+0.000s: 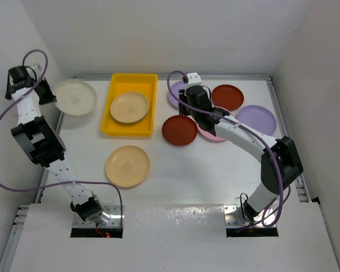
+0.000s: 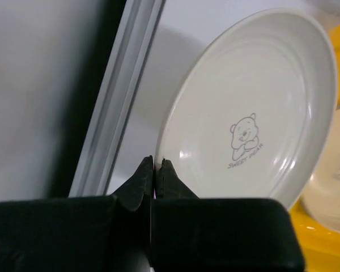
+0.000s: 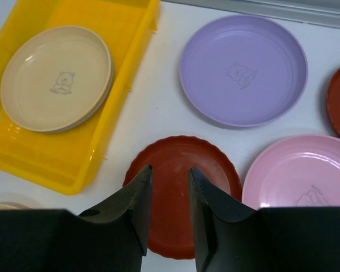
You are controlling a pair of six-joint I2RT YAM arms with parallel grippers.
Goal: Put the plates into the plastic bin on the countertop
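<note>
Plates: cream plate (image 2: 255, 113) pinched at its near rim by left gripper (image 2: 157, 164), jaws pressed together on the edge. Tilted, over the left rail (image 2: 119, 96) of the tabletop (image 1: 175, 175), just left of yellow bin (image 1: 107, 122). Inside bin, a tan plate (image 1: 129, 107) stacked on a whitish one, lying flat. In front of bin, tan-yellow plate (image 1: 127, 166) on the tabletop. Right gripper (image 3: 169, 173) spread partway, holding nothing, hanging above fluted dark red plate (image 3: 218, 170). Beside that one, pink plate (image 3: 300, 170) just to the right and lilac plate (image 3: 243, 68) beyond. Farther right, red-brown plate (image 1: 227, 97) and a second lilac plate (image 1: 256, 119) — all outside the bin.
</note>
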